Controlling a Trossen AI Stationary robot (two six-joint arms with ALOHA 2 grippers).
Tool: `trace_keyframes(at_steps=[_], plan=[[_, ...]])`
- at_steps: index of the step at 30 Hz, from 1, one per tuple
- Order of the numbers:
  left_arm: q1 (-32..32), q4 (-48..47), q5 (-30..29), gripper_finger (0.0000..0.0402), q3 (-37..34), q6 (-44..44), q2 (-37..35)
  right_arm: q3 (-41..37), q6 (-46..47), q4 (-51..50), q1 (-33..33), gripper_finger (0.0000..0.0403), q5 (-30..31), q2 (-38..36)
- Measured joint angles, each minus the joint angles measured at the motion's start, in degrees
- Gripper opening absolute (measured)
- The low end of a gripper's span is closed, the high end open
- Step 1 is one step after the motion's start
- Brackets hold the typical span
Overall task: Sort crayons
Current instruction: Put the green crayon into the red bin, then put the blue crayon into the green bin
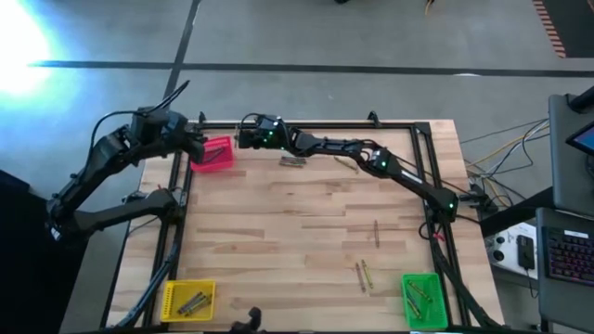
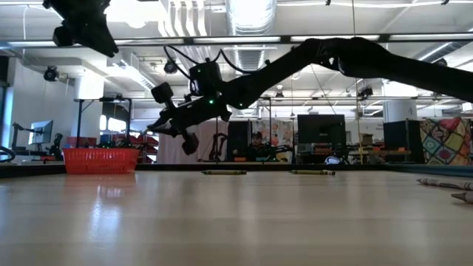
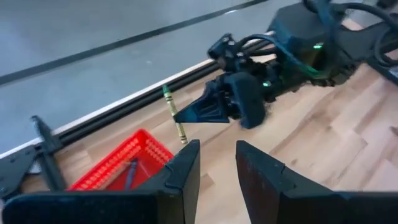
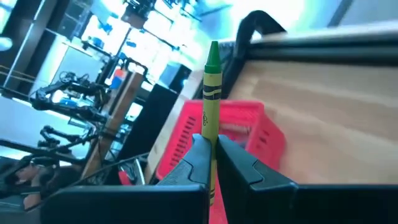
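My right gripper [image 1: 243, 139] reaches across the table's far edge and is shut on a green crayon [image 4: 210, 93], just right of the red bin [image 1: 213, 154] and above the table. The left wrist view also shows this crayon [image 3: 175, 116]. My left gripper [image 3: 217, 168] hovers above the red bin's left side, open and empty. A dark crayon [image 3: 130, 172] lies in the red bin. Loose crayons lie flat on the table at the far middle [image 1: 292, 160], [image 1: 348, 165] and toward the near right [image 1: 376, 232], [image 1: 363, 275]. My right gripper pinches the green crayon between its two fingers [image 4: 198, 155], on the crayon's wrapped shaft [image 4: 209, 134] about halfway along. The fingers come from the table's right and lie across the crayon. The crayon is lifted clear, its pointed tip [image 4: 212, 51] away from the fingers.
A yellow bin [image 1: 173, 289] at the near left and a green bin [image 1: 434, 281] at the near right each hold crayons. A black frame [image 1: 306, 123] runs around the table's edges. The two arms are close together at the far left corner.
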Motion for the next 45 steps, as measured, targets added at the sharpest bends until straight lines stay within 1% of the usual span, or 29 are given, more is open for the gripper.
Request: trace_keyframes(at_steps=[4,6,11,15,18,23,25,27,30,34,36,38,39,40,42,45], plan=[[0.01,-0.09,-1.44,0.0086,-1.19,-1.54,-0.17,4.33,-5.92,0.93,0.48,0.0009,1.46,2.49],[-0.01,-0.1,-1.62,0.0086,-2.08,-2.02,-0.07,3.86,-8.23,4.0,0.85,0.0009,2.88,2.86],[-0.01,-0.23,-1.68,0.0086,-3.44,-2.56,0.71,4.2,-11.53,4.32,1.31,0.0009,2.82,4.94],[-0.01,-0.42,-1.68,0.0086,-3.47,-2.54,1.42,4.12,-15.15,7.21,1.85,0.0009,3.63,5.72],[-0.01,-0.47,-1.66,0.0086,-3.47,-2.54,1.6,4.26,-21.07,10.11,2.57,0.0009,3.86,5.75],[-0.01,-0.68,-1.66,0.0086,-3.47,-2.53,1.52,4.31,-32.69,9.06,3.82,0.0015,3.86,6.93],[-0.01,-1.2,-1.68,0.0086,-3.47,-2.32,1.46,4.23,-33.78,8.39,4.15,0.0029,3.94,7.1],[-0.01,-1.68,-1.66,0.0086,-3.47,-2.1,1.43,4.23,-32.82,8.91,4.37,0.0053,4.41,7.12],[-0.01,-2.02,-1.69,0.0086,-3.47,-1.65,1.43,4.29,-30.97,9.13,4.27,0.0104,5.81,7.07],[-0.01,-2.06,-1.83,0.0086,-3.47,-1.58,1.41,4.28,-26.94,8.5,4.27,0.0173,5.55,6.82],[-0.01,-2.11,-1.89,0.0086,-3.47,-1.57,1.41,4.27,-21.22,5.46,4.36,0.0197,5.3,5.5],[-0.01,-2.11,-1.92,0.0086,-3.47,-1.46,1.41,4.27,-15.45,-1.93,4.42,0.0211,5.33,2.95],[-0.01,-2.11,-1.92,0.0086,-3.47,-1.07,1.41,4.27,-14.53,-6.61,4.28,0.0215,5.39,1.48],[-0.04,-2.1,-1.91,0.0086,-3.47,-0.27,1.47,4.29,-14.99,-11.57,4.05,0.0217,5.61,-0.04],[-0.04,-2.08,-1.84,0.0086,-3.47,1.89,1.72,4.29,-19.09,-23.02,3.58,0.0217,6.55,-3.01],[-0.04,-1.78,-1.94,0.0086,-3.7,4.6,2.44,4.31,-26.47,-41.41,2.95,0.0209,10.85,-7.43]])
